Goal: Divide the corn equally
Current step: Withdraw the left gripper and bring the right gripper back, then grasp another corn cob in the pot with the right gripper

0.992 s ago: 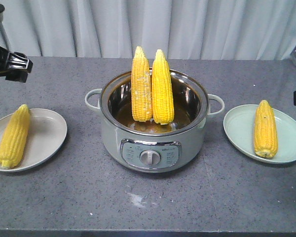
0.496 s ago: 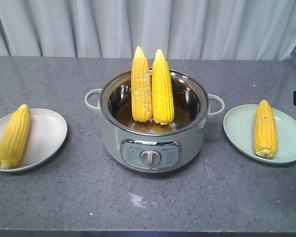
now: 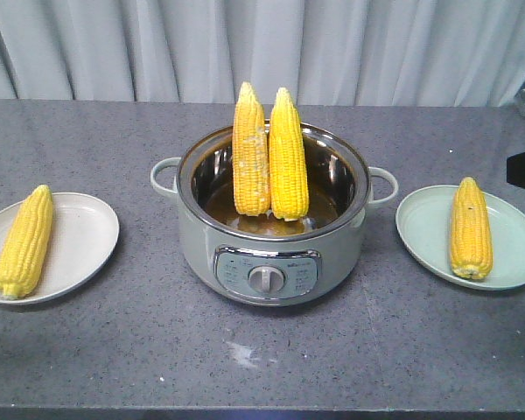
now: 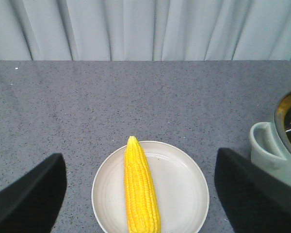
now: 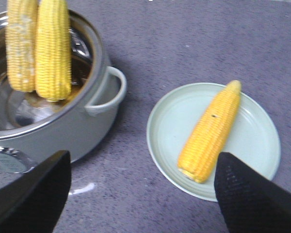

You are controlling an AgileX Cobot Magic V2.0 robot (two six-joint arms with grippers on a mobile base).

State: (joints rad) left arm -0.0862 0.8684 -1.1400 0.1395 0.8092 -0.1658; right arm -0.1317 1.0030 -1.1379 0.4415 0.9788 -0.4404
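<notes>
Left pincer (image 4: 139,160): mine, jaws spread wide, empty, hanging near the white plate (image 3: 87,232) at left, which holds one corn cob (image 3: 23,242). Right pincer (image 5: 143,156): likewise spread, empty, near the green plate (image 3: 424,227) at right, bearing a second cob (image 3: 470,229). Two further cobs (image 3: 271,157) stand upright, touching, in the centre pot (image 3: 271,254)

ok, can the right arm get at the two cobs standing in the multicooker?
Probably yes: the right hand is open and empty, the multicooker has no lid, and both corn cobs stand above its rim with nothing over them.
</notes>
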